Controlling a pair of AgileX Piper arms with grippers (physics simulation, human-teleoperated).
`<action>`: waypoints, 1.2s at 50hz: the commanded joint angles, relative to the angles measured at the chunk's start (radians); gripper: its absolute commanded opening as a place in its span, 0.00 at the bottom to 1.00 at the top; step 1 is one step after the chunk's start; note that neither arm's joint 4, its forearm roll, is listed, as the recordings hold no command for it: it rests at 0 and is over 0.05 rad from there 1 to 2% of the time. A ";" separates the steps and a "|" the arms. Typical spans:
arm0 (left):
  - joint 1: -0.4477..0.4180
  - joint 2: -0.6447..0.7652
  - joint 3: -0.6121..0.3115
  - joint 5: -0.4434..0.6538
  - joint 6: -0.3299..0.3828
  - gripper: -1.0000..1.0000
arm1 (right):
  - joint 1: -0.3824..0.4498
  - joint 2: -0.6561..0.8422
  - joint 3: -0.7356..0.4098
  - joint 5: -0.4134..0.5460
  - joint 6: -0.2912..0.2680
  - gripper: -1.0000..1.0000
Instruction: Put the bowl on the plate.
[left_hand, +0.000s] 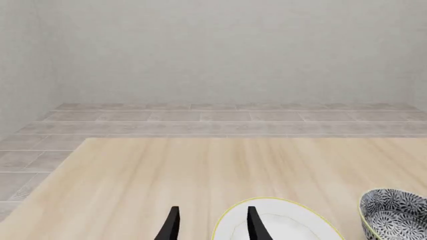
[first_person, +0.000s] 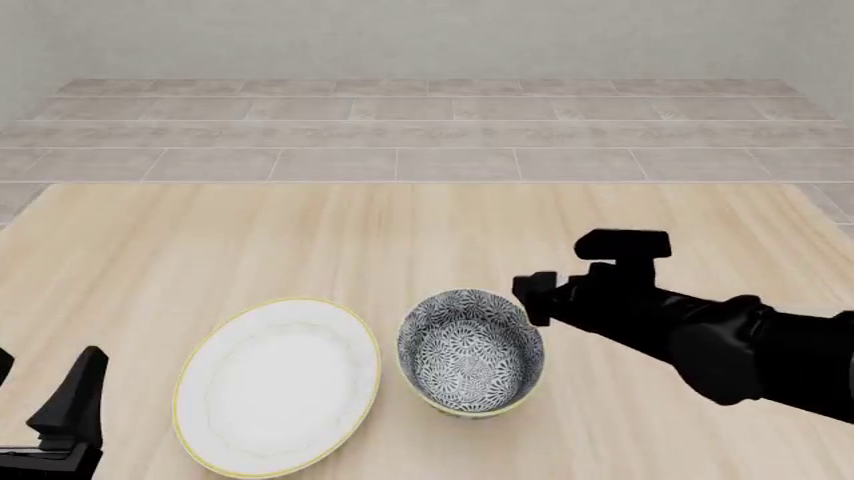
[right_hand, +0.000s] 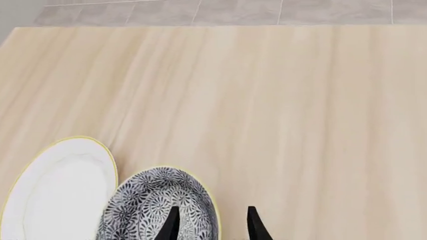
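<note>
Wood table (first_person: 200, 240) | bowl (first_person: 471, 350) beside plate (first_person: 278, 385) | right pincer (right_hand: 210, 222) straddles rim wrist-view only

Lighting is bright, flat and even across all three views — no clear source direction. Shadows are barely there, just a faint soft one under the bowl (first_person: 471, 352). No glare on the plate (first_person: 276, 388) (it nearly washes out), no blur, everything sharp edge to edge.
</note>
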 joint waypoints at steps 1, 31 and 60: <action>0.000 0.000 0.000 0.000 0.000 1.00 | 0.025 0.053 0.001 -0.027 0.006 1.00; 0.000 0.000 0.000 0.000 0.000 1.00 | 0.044 0.142 0.029 -0.106 0.024 1.00; 0.000 0.000 0.000 0.000 0.000 1.00 | 0.066 0.179 0.045 -0.143 0.047 1.00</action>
